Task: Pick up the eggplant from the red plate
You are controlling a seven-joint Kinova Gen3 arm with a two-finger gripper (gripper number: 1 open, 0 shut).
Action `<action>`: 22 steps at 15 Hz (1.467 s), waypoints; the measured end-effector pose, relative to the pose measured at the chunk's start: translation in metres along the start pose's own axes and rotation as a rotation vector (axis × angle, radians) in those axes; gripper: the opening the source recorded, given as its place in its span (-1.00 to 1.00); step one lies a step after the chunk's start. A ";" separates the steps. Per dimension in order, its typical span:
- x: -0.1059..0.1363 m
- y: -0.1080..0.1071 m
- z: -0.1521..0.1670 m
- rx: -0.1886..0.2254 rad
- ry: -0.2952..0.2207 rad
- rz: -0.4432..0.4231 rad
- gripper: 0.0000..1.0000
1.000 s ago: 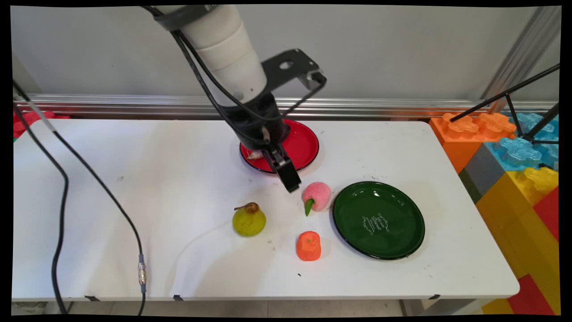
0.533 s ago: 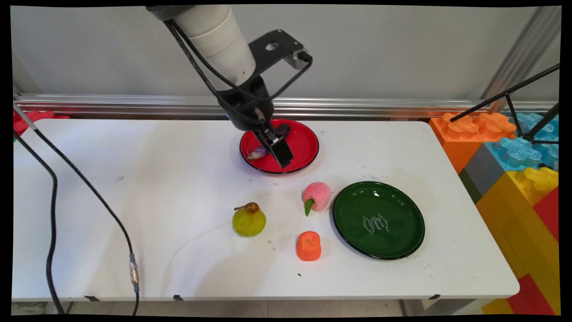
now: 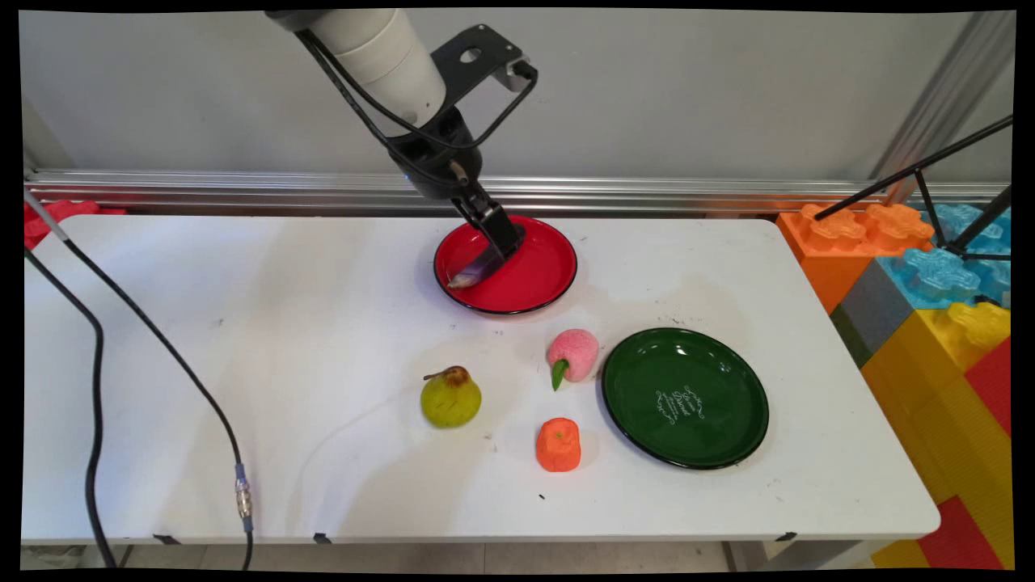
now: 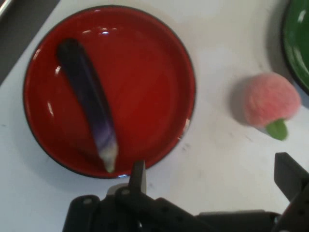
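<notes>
My gripper (image 4: 215, 176) hangs open above the red plate (image 3: 540, 279) holding a purple eggplant (image 4: 89, 99); the green plate (image 3: 711, 436) lies bare.

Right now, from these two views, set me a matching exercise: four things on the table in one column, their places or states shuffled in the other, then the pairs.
Things:
1. eggplant
2. pink peach
3. green plate
4. pear

Places or states:
A. empty, toward the table's right
B. lying in the red plate
C. on the table left of the orange fruit
D. on the table just left of the green plate

Pairs: 1-B, 2-D, 3-A, 4-C
</notes>
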 end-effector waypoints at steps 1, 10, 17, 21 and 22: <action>0.001 -0.006 0.005 0.005 0.008 -0.010 1.00; 0.003 -0.049 0.077 0.056 0.044 -0.114 1.00; -0.003 -0.078 0.135 0.090 0.068 -0.197 -1.00; -0.010 -0.093 0.163 0.096 0.072 -0.228 -1.00; -0.011 -0.095 0.169 0.094 0.072 -0.234 -1.00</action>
